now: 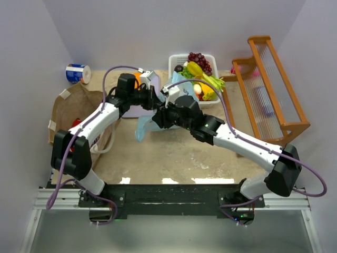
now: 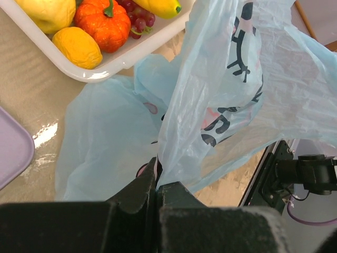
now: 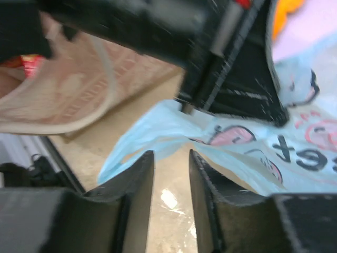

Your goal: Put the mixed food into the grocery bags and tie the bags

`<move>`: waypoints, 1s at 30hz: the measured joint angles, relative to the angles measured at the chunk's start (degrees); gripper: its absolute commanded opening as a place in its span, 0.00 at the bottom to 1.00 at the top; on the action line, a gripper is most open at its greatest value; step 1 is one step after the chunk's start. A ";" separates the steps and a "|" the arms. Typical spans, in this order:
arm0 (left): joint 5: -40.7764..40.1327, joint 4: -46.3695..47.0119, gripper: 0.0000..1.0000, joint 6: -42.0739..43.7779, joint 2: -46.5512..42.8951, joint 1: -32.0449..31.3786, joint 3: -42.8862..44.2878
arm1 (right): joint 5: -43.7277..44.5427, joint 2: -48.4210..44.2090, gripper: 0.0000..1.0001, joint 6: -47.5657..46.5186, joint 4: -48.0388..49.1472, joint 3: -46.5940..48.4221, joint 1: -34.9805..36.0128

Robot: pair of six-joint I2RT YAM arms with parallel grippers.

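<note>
Light-blue bag (image 2: 210, 105) on table (image 1: 174, 158) beside white basket (image 1: 171, 61) holding mixed food (image 1: 194, 69); left gripper (image 2: 158, 182) pinching bag film; right gripper (image 3: 171, 159) jaws parted, empty, near bag edge

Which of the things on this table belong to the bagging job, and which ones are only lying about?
Belong to the job:
toy food
blue plastic bag, pinched in the left gripper
brown paper bag

Only lying about:
white basket, which merely holds the food
orange wooden rack
lilac board
blue-and-white cylinder
</note>
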 measured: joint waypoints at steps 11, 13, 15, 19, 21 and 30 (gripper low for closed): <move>0.83 0.87 0.00 -0.31 -1.84 0.76 -0.76 | 18.56 2.03 0.33 1.60 6.60 -4.11 -0.20; 0.90 0.94 0.00 -0.28 -2.10 0.76 -0.79 | 21.66 4.11 0.33 1.36 6.82 -3.82 -0.42; 0.46 0.94 0.00 -0.22 -2.58 0.79 -0.90 | 23.82 6.73 0.33 1.20 6.21 -3.43 -0.74; -1.66 0.76 0.00 0.42 -4.42 0.79 -1.16 | 26.47 9.73 0.35 1.22 2.91 -4.07 -0.98; -2.97 0.74 0.00 0.87 -5.49 0.90 -1.16 | 27.76 9.38 0.36 1.25 1.68 -5.42 -1.03; -8.46 -0.22 0.00 3.23 -10.95 2.91 -1.27 | 33.44 9.05 0.43 1.22 -6.36 -7.98 -6.49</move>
